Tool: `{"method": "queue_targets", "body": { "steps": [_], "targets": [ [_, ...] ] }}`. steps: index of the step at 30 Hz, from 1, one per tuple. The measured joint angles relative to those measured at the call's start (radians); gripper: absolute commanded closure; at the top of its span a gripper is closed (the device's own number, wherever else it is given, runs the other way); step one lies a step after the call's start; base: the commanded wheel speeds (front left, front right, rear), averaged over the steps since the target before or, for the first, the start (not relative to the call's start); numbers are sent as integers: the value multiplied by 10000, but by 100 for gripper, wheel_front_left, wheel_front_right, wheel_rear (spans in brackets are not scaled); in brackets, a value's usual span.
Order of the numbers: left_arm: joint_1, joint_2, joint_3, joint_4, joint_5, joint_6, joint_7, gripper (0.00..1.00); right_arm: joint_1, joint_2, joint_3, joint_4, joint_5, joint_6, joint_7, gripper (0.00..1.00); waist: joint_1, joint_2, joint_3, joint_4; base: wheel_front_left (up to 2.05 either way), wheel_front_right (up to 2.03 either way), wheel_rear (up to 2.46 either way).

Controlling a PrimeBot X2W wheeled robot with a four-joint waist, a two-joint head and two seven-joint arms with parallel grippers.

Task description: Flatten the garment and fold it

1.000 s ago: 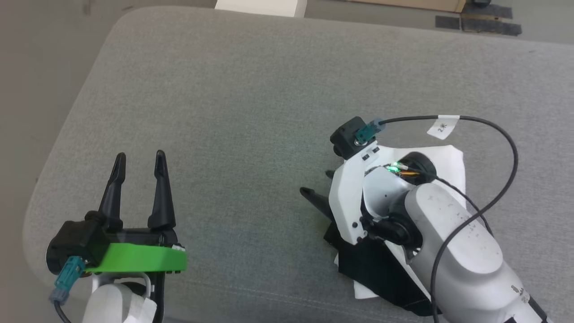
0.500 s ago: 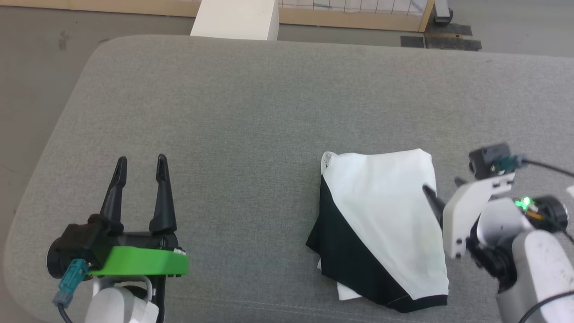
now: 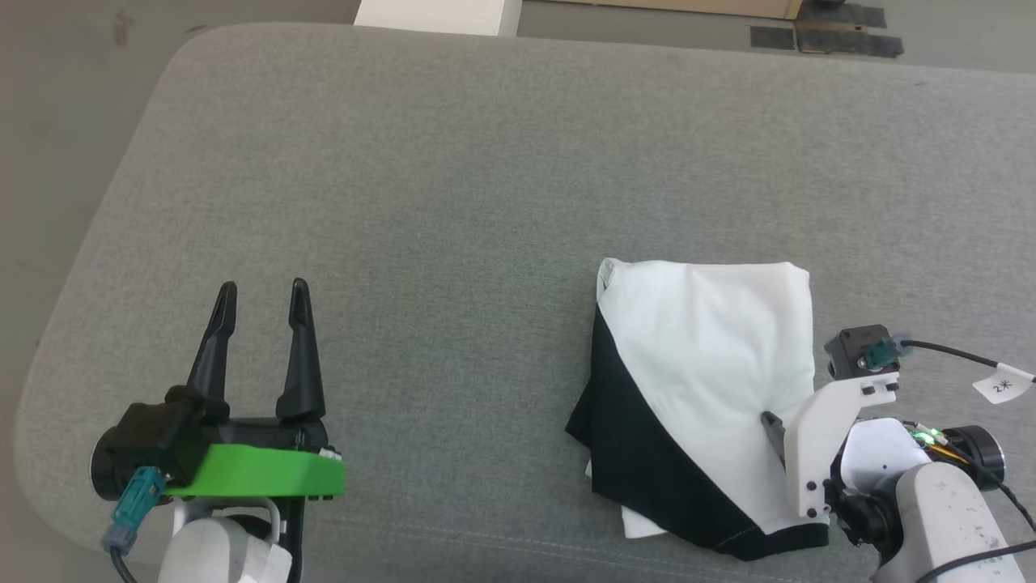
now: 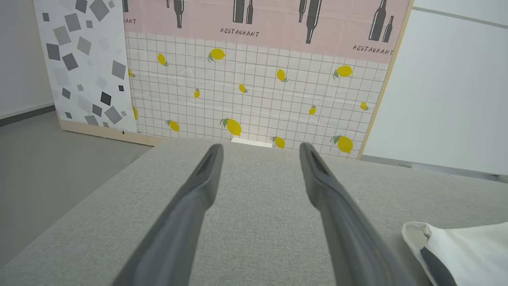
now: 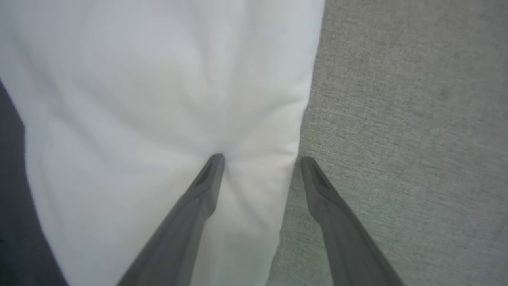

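Right hand [image 5: 260,158] slid nearer, fingers straddling right edge of garment [image 3: 712,340].

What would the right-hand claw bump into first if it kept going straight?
The garment: the right gripper points at its white edge, one fingertip seemingly denting it; grey cushion lies underneath.

the garment [image 3: 712,356] is lying folded into a compact bundle on the grey cushioned surface [image 3: 453,202], toward its near right part. its white body is facing up, mostly smooth and puckering slightly near the right edge. a black sleeve [image 3: 639,453] is running diagonally along the left and near edges, with a white layer peeking out beneath it.
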Motion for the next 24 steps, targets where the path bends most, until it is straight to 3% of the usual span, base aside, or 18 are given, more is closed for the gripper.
{"method": "queue_targets", "body": {
  "steps": [7,8,9,10,19,24],
  "targets": [
    [-36,0,-13,-8,-71,42,0,0,-347,-40,169,581,75,-2,-219,0,0,0,180,182,0,0,0],
    [-36,0,-13,-8,-73,50,0,0,-394,-59,178,635,125,-2,-219,62,0,0,194,191,0,0,0],
    [-36,0,-12,-8,-77,56,0,0,-439,-86,205,704,180,-2,-221,89,0,0,210,197,0,0,0],
    [-36,0,-10,-8,-79,75,0,0,-468,-128,288,748,249,-2,-232,100,0,0,217,197,0,0,0],
    [-9,0,123,-113,-63,90,2,0,-715,-894,1321,453,897,8,-320,100,0,0,254,-184,0,0,0],
    [7,-2,224,-322,-36,90,2,0,-985,-2192,1473,-10,1122,6,86,100,0,0,345,-822,0,0,0]
  ]
}}
